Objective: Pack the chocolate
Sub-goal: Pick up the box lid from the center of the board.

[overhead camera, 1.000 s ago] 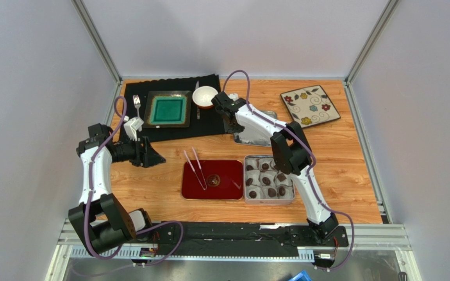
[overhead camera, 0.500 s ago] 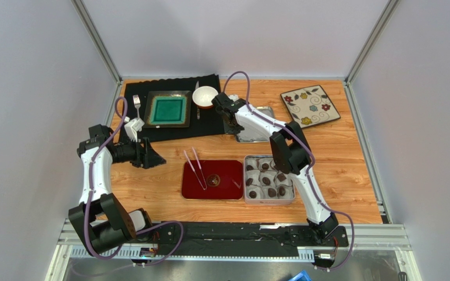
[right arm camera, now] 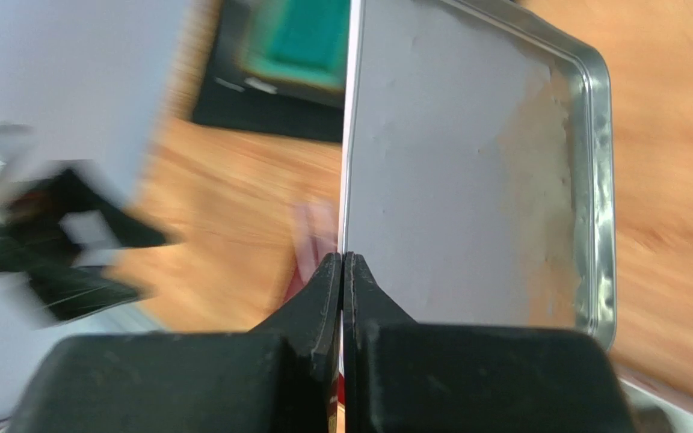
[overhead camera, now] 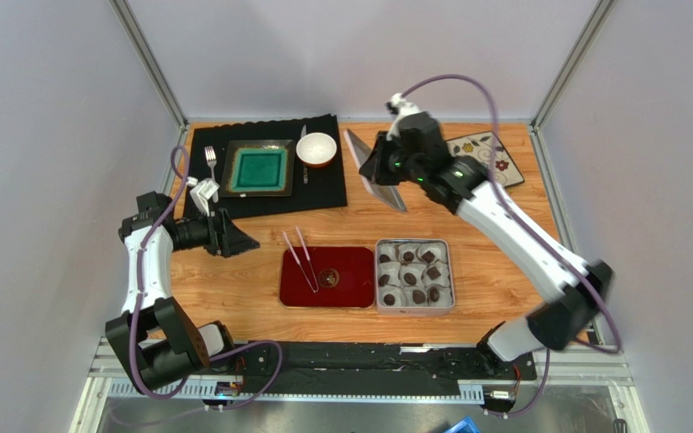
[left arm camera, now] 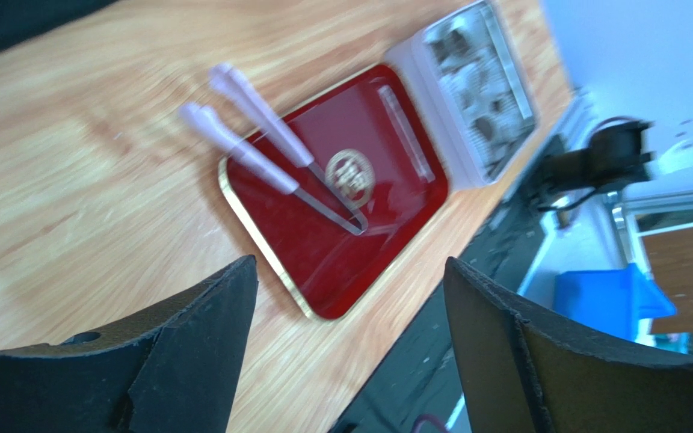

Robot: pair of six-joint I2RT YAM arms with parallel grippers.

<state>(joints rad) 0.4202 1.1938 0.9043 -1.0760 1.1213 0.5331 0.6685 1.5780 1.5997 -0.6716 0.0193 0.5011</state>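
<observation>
Several small dark brown pieces of chocolate [overhead camera: 411,280] sit in white paper cups inside the open silver tin [overhead camera: 415,311], right of the red tray [overhead camera: 350,289]. My right gripper [overhead camera: 375,171] is shut on one edge of the silver tin lid [overhead camera: 384,189] and holds it tilted in the air above the back middle of the table. In the right wrist view the jaws [right arm camera: 342,262] pinch the lid's [right arm camera: 468,180] rim, its inside facing the camera. My left gripper [overhead camera: 237,239] hovers open and empty left of the red tray [left arm camera: 368,234]; the tin [left arm camera: 481,90] lies beyond.
Purple-handled tweezers [overhead camera: 298,257] lie across the red tray's back edge. A black mat at the back left carries a green square plate [overhead camera: 257,169], a fork [overhead camera: 211,162] and a white bowl [overhead camera: 316,149]. A floral plate [overhead camera: 495,153] sits back right, partly behind the right arm.
The right gripper closed on the tin lid and lifted it off the table, the arm swinging up. The left jaws widened a little.
</observation>
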